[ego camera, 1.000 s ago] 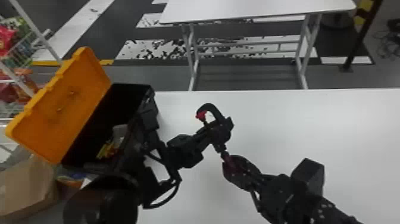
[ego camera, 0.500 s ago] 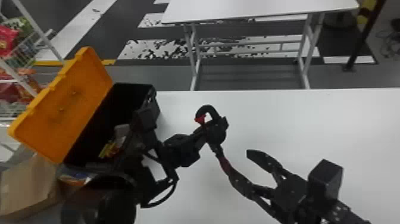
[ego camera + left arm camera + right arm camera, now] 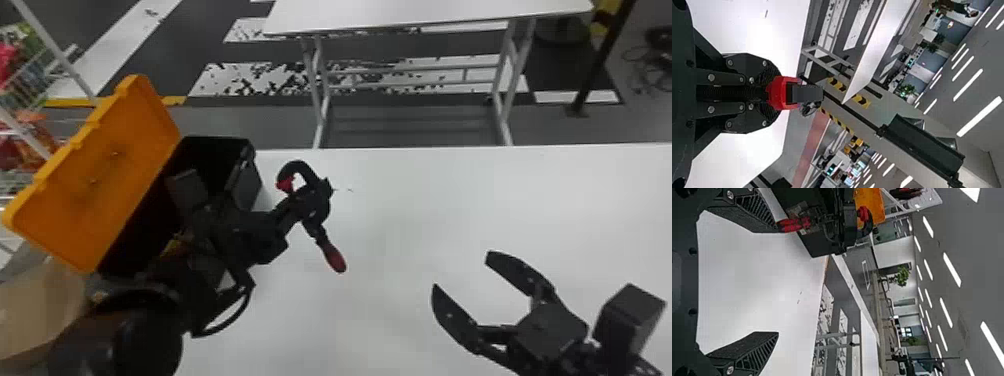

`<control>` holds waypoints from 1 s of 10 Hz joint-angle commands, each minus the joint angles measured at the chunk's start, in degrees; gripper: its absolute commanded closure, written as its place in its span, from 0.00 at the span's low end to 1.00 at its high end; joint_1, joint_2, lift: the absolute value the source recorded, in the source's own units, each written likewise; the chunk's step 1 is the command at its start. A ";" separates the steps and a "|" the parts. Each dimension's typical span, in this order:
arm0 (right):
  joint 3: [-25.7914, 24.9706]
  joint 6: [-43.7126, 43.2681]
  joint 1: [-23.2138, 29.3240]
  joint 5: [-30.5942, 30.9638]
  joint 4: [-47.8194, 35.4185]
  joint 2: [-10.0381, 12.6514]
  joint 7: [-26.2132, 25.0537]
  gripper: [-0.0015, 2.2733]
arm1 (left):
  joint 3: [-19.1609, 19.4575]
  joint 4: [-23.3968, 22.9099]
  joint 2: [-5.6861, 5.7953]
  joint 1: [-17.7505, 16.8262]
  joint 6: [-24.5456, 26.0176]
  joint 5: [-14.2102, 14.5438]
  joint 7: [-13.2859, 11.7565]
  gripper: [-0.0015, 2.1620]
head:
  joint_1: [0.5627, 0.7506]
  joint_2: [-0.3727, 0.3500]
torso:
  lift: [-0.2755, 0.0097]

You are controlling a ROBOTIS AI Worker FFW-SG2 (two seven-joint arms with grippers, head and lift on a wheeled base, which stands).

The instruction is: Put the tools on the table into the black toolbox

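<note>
My left gripper (image 3: 305, 205) is shut on a black tool with a curved hook end (image 3: 302, 169) and a red-tipped handle (image 3: 334, 257), above the table beside the toolbox. The left wrist view has the left gripper (image 3: 770, 93) closed around the tool's red part (image 3: 783, 93). My right gripper (image 3: 462, 271) stands open, nothing between its fingers, apart from the tool and to its right. In the right wrist view, the right gripper (image 3: 777, 282) is open, with the red handle (image 3: 792, 225) beyond one finger. The black toolbox (image 3: 215, 145) has its orange lid (image 3: 107, 170) open; the left arm partly hides it.
The white table (image 3: 425, 210) spreads beneath both arms. A yellow item (image 3: 174, 246) lies inside the toolbox. At the left are a cardboard box (image 3: 37, 310) and a wire rack (image 3: 30, 95). A second white table (image 3: 425, 12) stands beyond.
The right gripper, earlier closed at the handle, has opened, let go and drawn away to the right. The left gripper keeps the tool, whose handle now points more toward the near side.
</note>
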 commanded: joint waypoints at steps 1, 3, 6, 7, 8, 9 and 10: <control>-3.42 -2.29 1.04 -2.64 0.94 0.14 0.36 0.04 | 3.39 -0.05 0.83 -0.40 0.15 1.30 0.16 0.99 | 0.70 0.74 | 0.70; -6.85 -3.52 1.30 -4.58 2.87 0.32 1.24 0.04 | 8.67 -0.05 1.01 -0.92 0.68 3.32 0.25 0.99 | 0.70 0.75 | 0.70; -10.37 -5.46 2.01 -7.30 4.72 0.32 2.12 0.05 | 15.88 1.27 2.15 -2.51 0.68 4.82 1.74 0.99 | 0.70 0.80 | 0.70; -11.07 -5.63 2.01 -7.65 5.16 0.32 2.38 0.05 | 16.67 2.76 2.59 -3.47 0.50 5.43 2.71 0.99 | 0.70 0.83 | 0.70; -11.51 -5.63 2.09 -7.65 5.51 0.32 2.38 0.05 | 18.95 3.91 2.59 -4.00 0.15 6.40 3.41 0.99 | 0.70 0.85 | 0.70; -11.95 -6.51 2.53 -7.92 5.60 0.32 2.38 0.05 | 21.24 5.23 2.86 -4.35 -0.37 6.05 4.38 0.99 | 0.70 0.86 | 0.70; -12.39 -7.21 2.97 -8.36 5.69 0.40 2.38 0.05 | 21.76 7.51 3.82 -5.67 -0.90 6.05 5.43 0.99 | 0.70 0.91 | 0.70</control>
